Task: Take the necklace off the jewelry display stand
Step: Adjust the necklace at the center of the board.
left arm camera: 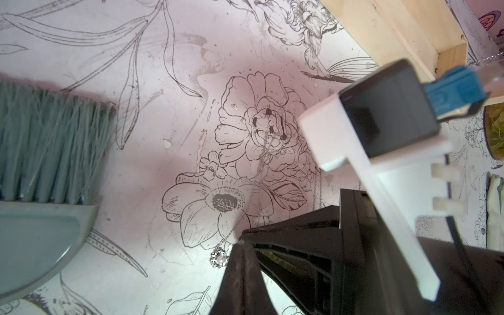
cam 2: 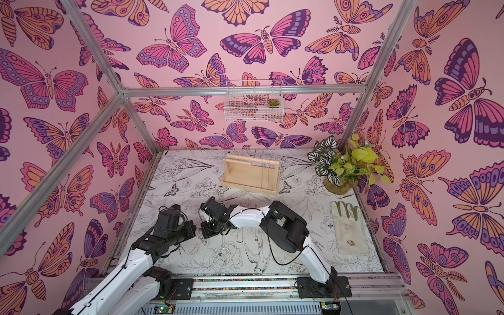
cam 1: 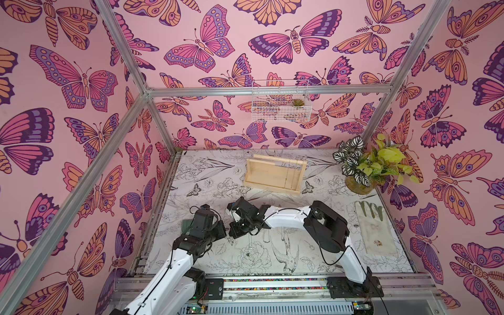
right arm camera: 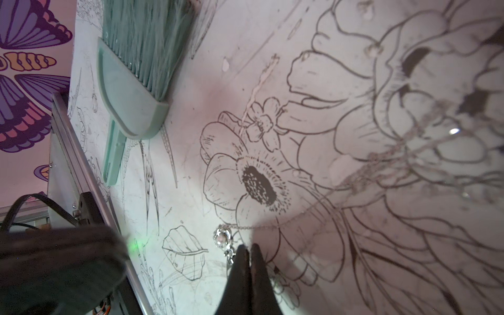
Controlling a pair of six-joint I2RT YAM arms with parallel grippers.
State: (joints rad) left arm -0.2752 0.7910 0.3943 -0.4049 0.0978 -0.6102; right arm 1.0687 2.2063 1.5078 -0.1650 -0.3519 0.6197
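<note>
The pale wooden jewelry display stand (cam 1: 268,174) (cam 2: 245,174) sits at the back of the table; a thin chain (cam 1: 296,174) hangs over its crossbar near the right end. A necklace with a sparkling pendant (left arm camera: 218,257) (right arm camera: 223,240) lies on the table at the front, its fine chain trailing away across the flower print. My left gripper (left arm camera: 241,242) is shut, its tip right beside the pendant where the chain passes. My right gripper (right arm camera: 246,246) is shut too, next to the pendant. I cannot tell whether either tip pinches the chain. In both top views the two wrists nearly meet, well in front of the stand.
A green hand brush (left arm camera: 49,141) (right arm camera: 141,54) lies to the left of the grippers. A pale glove (cam 1: 373,229) lies at the right side. Potted plants (cam 1: 362,169) stand at the back right. A white wire basket (cam 1: 281,106) hangs on the back wall.
</note>
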